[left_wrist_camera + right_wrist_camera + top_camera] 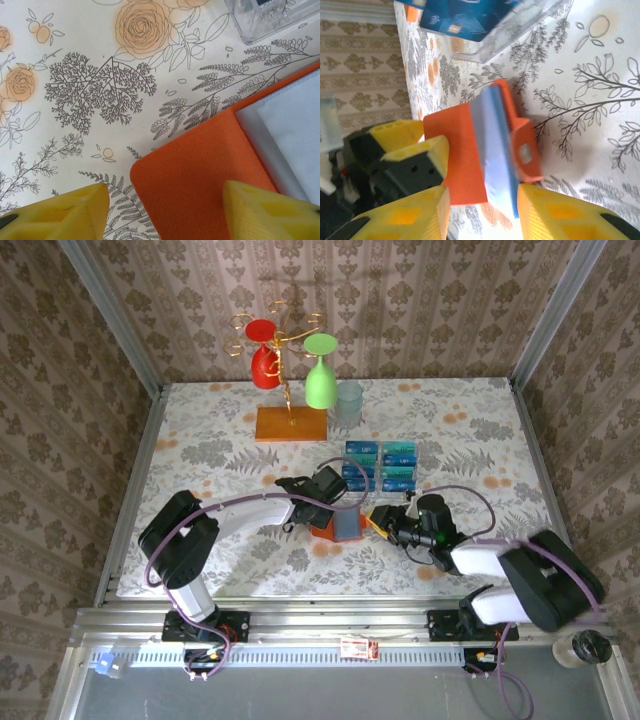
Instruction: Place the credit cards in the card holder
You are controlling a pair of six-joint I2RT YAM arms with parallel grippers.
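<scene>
One card holder (pixel 338 527): a small orange-red square folding wallet with grey-blue pockets inside. It sits open at mid-counter, between the two grippers and just in front of the card rack. In the right wrist view it sits tilted, with one orange cover spread flat and the pocket side raised.

Several credit cards (pixel 398 451): thin blue and teal plastic rectangles, set in rows in a clear plastic rack (pixel 270 22) just behind the wallet. The exact count cannot be told.

Left gripper (pixel 162 214): yellow fingers, jaws parted at a middling width. One finger is over the rounded corner of the orange cover and the other over the bare cloth beside it. Nothing is clamped.

Right gripper (pixel 482 200): yellow fingers, jaws partly open and straddling the near edge of the wallet. Whether the pads touch it cannot be told.

One counter (pixel 200 460), covered in a pale cloth printed with grey foliage and orange roses.

One gold wire stand (pixel 288 390) on an orange block base, at the rear of the counter. It carries a red goblet (pixel 263 358) and a green goblet (pixel 320 378), both upside down.

One clear tumbler (pixel 349 405), just right of the stand.
</scene>
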